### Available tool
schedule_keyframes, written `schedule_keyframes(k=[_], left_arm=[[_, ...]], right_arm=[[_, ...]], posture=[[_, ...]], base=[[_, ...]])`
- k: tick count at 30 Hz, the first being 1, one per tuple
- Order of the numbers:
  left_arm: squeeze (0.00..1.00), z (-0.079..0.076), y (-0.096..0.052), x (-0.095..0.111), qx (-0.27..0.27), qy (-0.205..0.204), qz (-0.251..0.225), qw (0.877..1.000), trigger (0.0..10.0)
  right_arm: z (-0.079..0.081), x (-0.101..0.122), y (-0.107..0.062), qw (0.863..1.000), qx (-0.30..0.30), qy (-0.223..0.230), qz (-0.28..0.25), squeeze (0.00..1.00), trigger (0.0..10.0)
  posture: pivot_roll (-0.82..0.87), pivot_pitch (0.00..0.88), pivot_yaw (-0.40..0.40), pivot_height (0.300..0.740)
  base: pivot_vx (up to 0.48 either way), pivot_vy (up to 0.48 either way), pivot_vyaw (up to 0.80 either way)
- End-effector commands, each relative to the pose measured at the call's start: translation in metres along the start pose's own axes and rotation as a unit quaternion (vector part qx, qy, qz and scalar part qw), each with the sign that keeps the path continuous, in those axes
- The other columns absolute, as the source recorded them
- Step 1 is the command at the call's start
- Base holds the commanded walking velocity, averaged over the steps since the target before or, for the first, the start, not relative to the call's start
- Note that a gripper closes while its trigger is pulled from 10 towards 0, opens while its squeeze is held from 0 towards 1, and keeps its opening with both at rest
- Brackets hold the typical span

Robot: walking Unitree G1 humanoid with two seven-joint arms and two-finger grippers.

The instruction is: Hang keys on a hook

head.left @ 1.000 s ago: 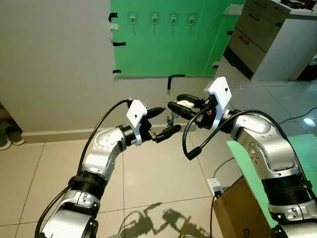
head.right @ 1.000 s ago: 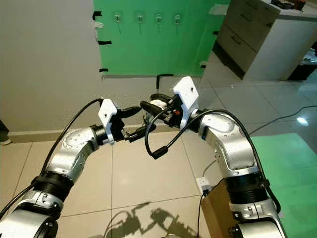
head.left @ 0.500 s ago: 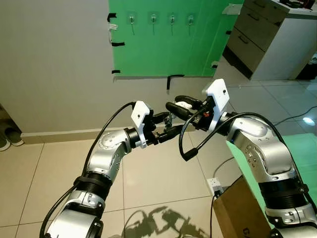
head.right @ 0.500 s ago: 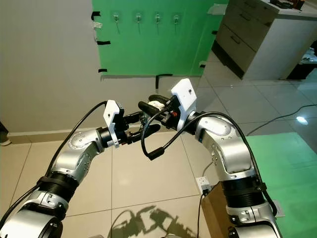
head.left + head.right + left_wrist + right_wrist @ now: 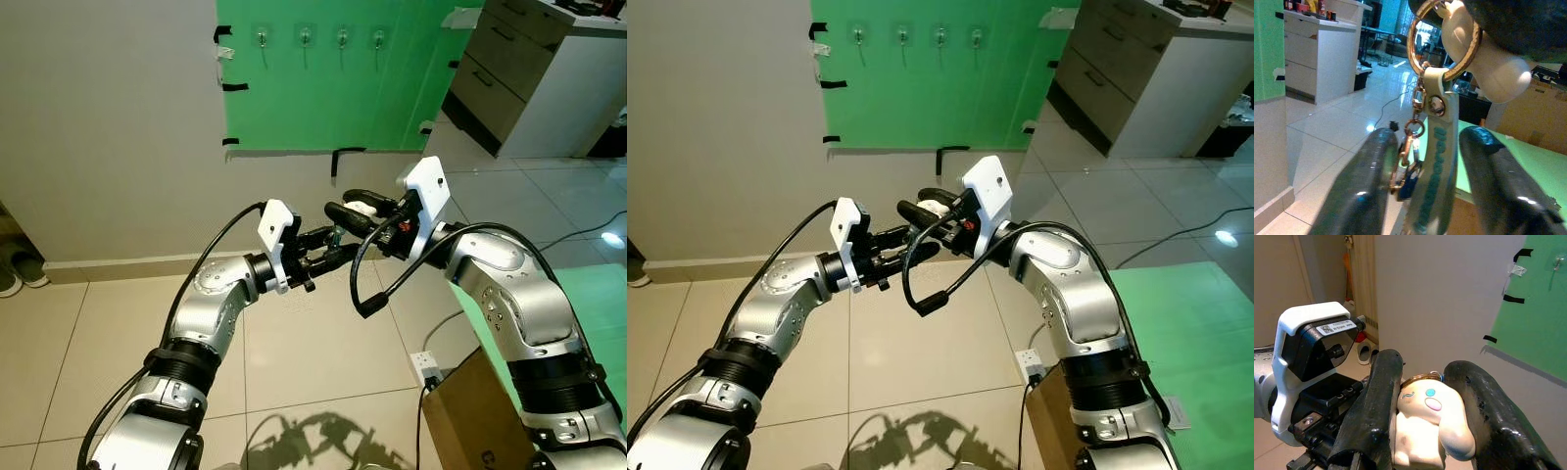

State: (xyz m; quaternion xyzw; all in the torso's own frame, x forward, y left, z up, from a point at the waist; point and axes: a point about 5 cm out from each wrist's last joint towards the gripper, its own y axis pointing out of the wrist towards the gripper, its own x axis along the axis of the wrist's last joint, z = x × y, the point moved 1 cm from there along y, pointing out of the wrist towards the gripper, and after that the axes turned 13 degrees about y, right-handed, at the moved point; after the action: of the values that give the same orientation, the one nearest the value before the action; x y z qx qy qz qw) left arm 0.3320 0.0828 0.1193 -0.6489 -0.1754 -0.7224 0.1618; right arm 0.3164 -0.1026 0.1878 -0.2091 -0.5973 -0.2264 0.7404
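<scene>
My right gripper (image 5: 343, 203) is shut on a smooth white figure (image 5: 1430, 426) whose brass ring (image 5: 1442, 44) carries a pale strap (image 5: 1435, 166) and small keys (image 5: 334, 238). Both grippers meet at chest height over the tiled floor. My left gripper (image 5: 338, 242) reaches in from the left, open, its two black fingers (image 5: 1366, 186) standing either side of the hanging strap; one finger touches the chain. On the wall behind, a green board (image 5: 323, 98) carries a row of several hooks (image 5: 305, 37), well above and beyond both grippers.
White drawers (image 5: 529, 78) stand at the back right. A cardboard box (image 5: 470, 411) and a green surface (image 5: 588, 294) are close on my right. A power strip (image 5: 424, 364) lies on the tiles, and shoes (image 5: 8, 274) sit at the far left by the wall.
My left gripper has moved only slightly, and its fingers are around the hanging strap and keys. The right gripper has barely moved.
</scene>
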Motion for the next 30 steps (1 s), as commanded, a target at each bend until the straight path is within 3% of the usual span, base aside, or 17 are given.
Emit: schedule_keyframes(k=[1, 9, 30], left_arm=[[0.00, 0.0020, 0.0003, 0.0061, -0.005, 0.005, -0.009, 1.000, 0.0], [0.00, 0.0063, -0.0026, 0.0048, 0.014, -0.007, -0.010, 1.000, 0.0], [0.00, 0.0032, 0.0029, 0.0049, -0.002, -0.005, -0.005, 1.000, 0.0]], right_arm=[[0.0028, -0.0005, -0.0012, 1.000, 0.002, 0.003, -0.005, 0.00, 10.0], [0.0021, -0.0050, -0.0003, 1.000, -0.003, 0.008, -0.004, 0.00, 10.0], [0.0030, 0.0016, 0.0032, 0.999, -0.012, 0.018, -0.024, 0.00, 10.0]], posture=[[-0.12, 0.000, -0.032, 0.740], [-0.11, 0.000, -0.030, 0.740], [-0.12, 0.000, -0.024, 0.740]], base=[[0.000, 0.000, 0.00], [0.000, 0.000, 0.00], [0.000, 0.000, 0.00]])
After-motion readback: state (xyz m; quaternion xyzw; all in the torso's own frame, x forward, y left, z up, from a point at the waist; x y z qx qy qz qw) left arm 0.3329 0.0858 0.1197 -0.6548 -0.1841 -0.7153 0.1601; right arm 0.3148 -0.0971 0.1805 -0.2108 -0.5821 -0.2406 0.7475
